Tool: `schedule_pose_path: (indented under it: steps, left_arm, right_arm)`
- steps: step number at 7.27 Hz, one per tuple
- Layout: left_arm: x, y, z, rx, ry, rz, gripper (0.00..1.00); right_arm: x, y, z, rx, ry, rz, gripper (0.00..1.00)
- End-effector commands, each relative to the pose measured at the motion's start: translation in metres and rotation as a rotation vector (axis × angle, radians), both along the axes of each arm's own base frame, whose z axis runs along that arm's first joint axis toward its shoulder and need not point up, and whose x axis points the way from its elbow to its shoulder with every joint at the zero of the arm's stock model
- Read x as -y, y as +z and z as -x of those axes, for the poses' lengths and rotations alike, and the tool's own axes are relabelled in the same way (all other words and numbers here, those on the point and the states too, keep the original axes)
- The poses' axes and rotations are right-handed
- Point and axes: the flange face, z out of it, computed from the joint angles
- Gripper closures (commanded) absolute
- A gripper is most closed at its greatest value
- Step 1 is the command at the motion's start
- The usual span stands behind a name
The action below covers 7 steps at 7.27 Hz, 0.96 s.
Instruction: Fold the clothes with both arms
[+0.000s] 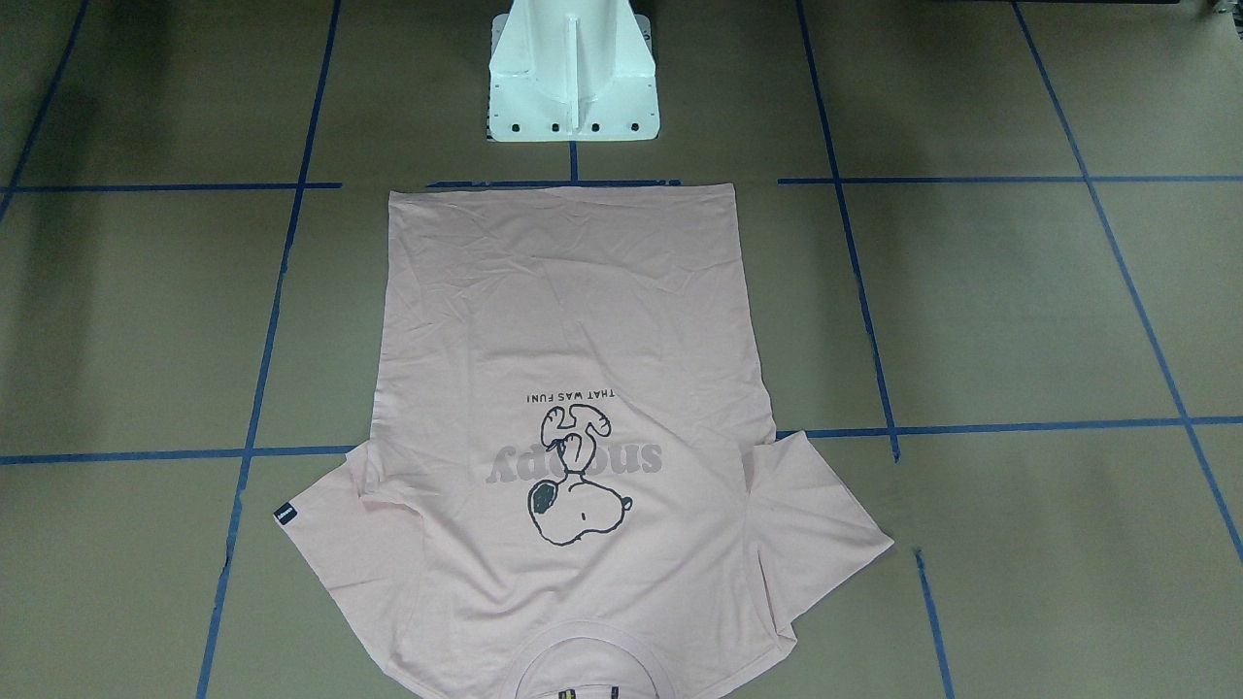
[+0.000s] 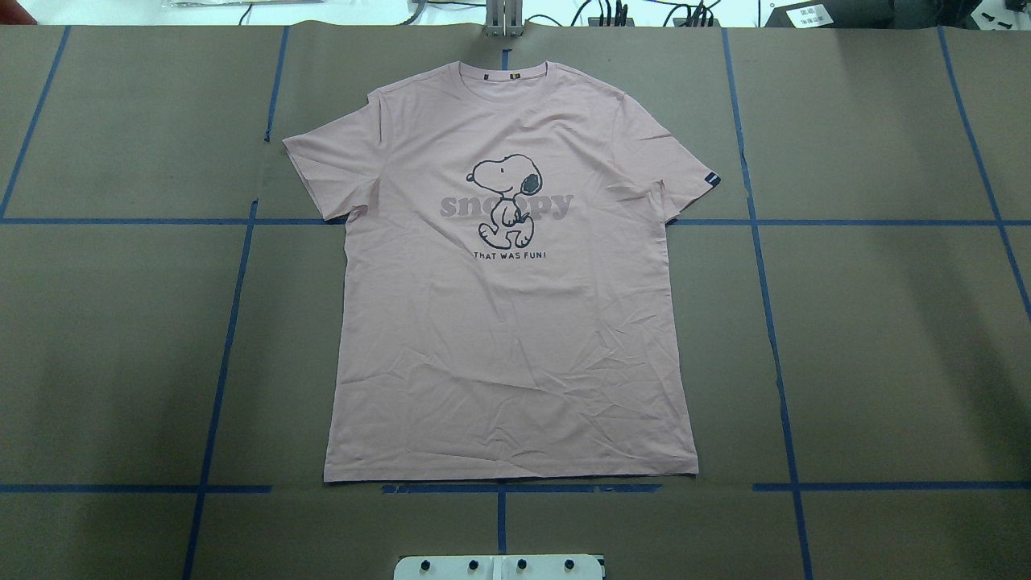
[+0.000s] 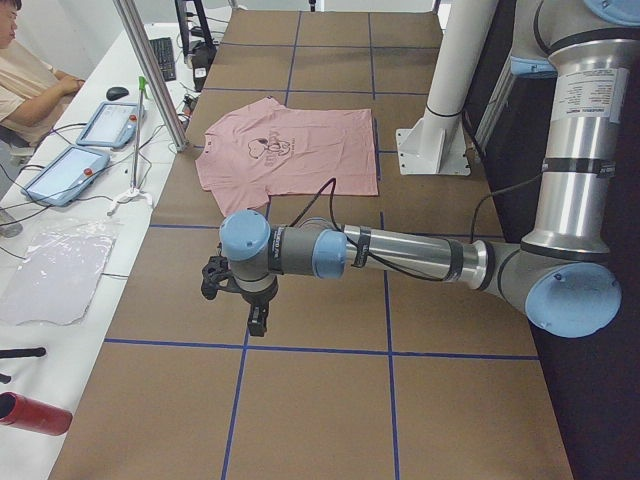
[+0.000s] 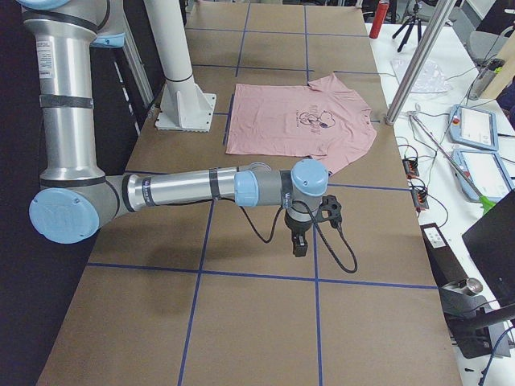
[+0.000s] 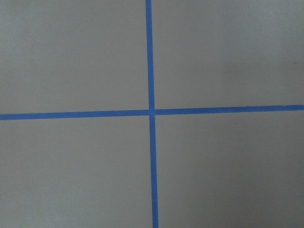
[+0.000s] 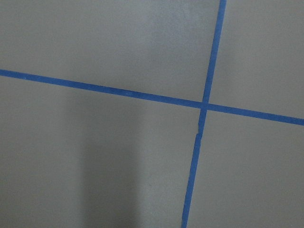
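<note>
A pale pink T-shirt (image 2: pixel 507 322) with a Snoopy drawing (image 2: pixel 506 200) lies flat and face up on the brown table, collar (image 2: pixel 506 76) at the far edge, hem toward the robot's base. It also shows in the front-facing view (image 1: pixel 568 320), the left side view (image 3: pixel 290 150) and the right side view (image 4: pixel 302 121). My left gripper (image 3: pixel 257 322) hangs above the table well off the shirt toward the table's left end. My right gripper (image 4: pixel 299 243) hangs the same way toward the right end. I cannot tell whether either is open or shut. Both wrist views show only table and tape.
Blue tape lines (image 2: pixel 499 487) grid the brown table (image 2: pixel 886 322). The white pedestal base (image 1: pixel 573 73) stands just behind the shirt's hem. Tablets (image 3: pixel 105 125) and a seated person (image 3: pixel 25 85) are beside the far table edge; a metal pole (image 3: pixel 150 75) stands there.
</note>
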Motion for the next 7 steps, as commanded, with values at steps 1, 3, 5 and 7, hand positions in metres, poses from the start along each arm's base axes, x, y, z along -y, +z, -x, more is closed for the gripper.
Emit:
schedule_pose_path:
  steps: [1, 3, 5, 7]
  left_arm:
    - [0.006, -0.015, -0.002, -0.010, -0.003, -0.025, 0.00]
    - [0.002, -0.033, -0.003, -0.032, -0.001, -0.063, 0.00]
    - [0.007, -0.039, -0.009, -0.061, 0.012, -0.100, 0.00]
    - [-0.007, -0.040, -0.013, -0.118, 0.024, -0.144, 0.00]
  right_arm:
    - [-0.005, 0.009, 0.000, 0.001, 0.008, 0.023, 0.00]
    - [-0.006, -0.003, 0.006, 0.086, 0.001, 0.018, 0.00]
    - [0.004, -0.021, 0.038, 0.171, -0.030, -0.018, 0.00]
    - [0.051, -0.067, 0.130, 0.210, 0.024, 0.005, 0.00]
